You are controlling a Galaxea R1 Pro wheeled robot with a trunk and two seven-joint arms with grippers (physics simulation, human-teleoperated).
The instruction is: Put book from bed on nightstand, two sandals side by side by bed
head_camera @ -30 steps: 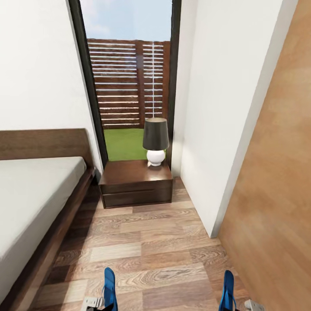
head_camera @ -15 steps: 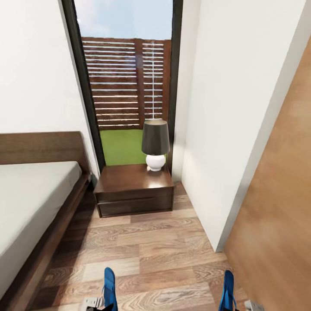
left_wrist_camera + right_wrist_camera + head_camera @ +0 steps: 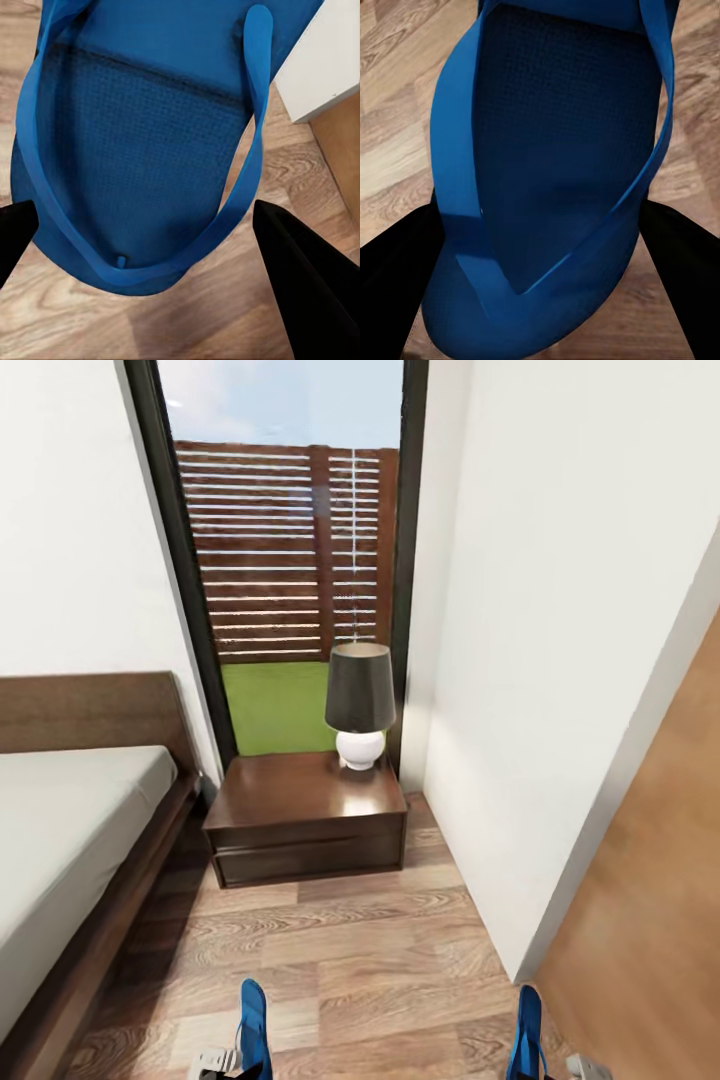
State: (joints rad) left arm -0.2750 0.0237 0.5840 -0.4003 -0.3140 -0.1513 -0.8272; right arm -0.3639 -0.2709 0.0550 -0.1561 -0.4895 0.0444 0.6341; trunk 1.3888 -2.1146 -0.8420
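Two sandals in your hands, at the nightstand.
Your left hand [image 3: 142,232] is closed on the left sandal [image 3: 254,1025]; your right hand [image 3: 540,247] is closed on the right sandal [image 3: 527,1032], both above the plank floor [image 3: 350,950]. Ahead: nightstand [image 3: 305,815] carrying a lamp [image 3: 360,705], just beside the bed [image 3: 70,830], under the window [image 3: 285,560].

Nightstand [image 3: 305,815] right of bed [image 3: 70,840] — lamp [image 3: 360,705] atop.
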